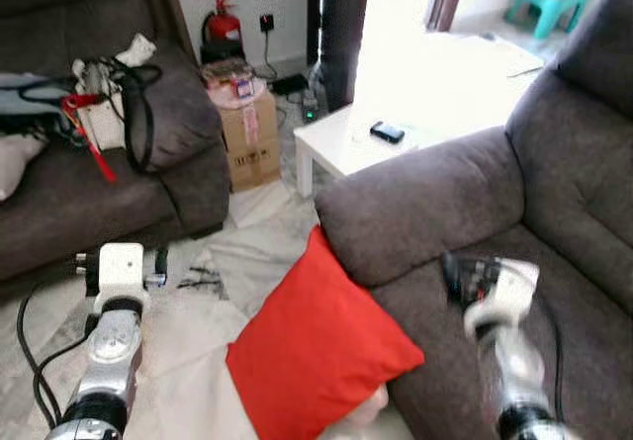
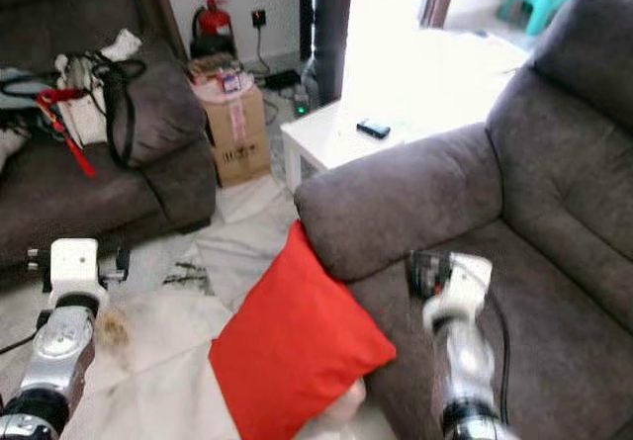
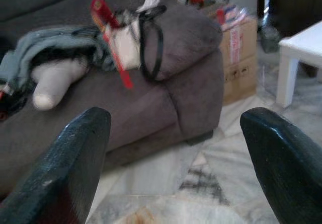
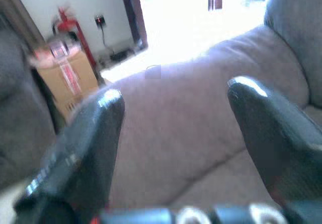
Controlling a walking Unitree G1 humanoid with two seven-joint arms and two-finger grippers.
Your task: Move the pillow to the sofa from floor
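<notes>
The red pillow (image 1: 316, 346) stands on the floor, leaning against the front of the grey sofa (image 1: 514, 242) below its armrest. The right gripper (image 4: 173, 133) hovers over the sofa seat, fingers apart and empty. The left gripper (image 3: 176, 153), also spread, hangs above the floor left of the pillow.

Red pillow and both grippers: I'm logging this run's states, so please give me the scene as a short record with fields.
pillow: red pillow stands tilted on the floor, leaning against the front of the grey sofa
pillow held: no, neither gripper touches it
left gripper: left gripper open, over the floor to the pillow's left, facing the other sofa
right gripper: right gripper open, over the grey sofa's seat, pointing at its armrest
nearby: white table with a dark phone; cardboard box
task state: pillow not yet on the sofa
</notes>
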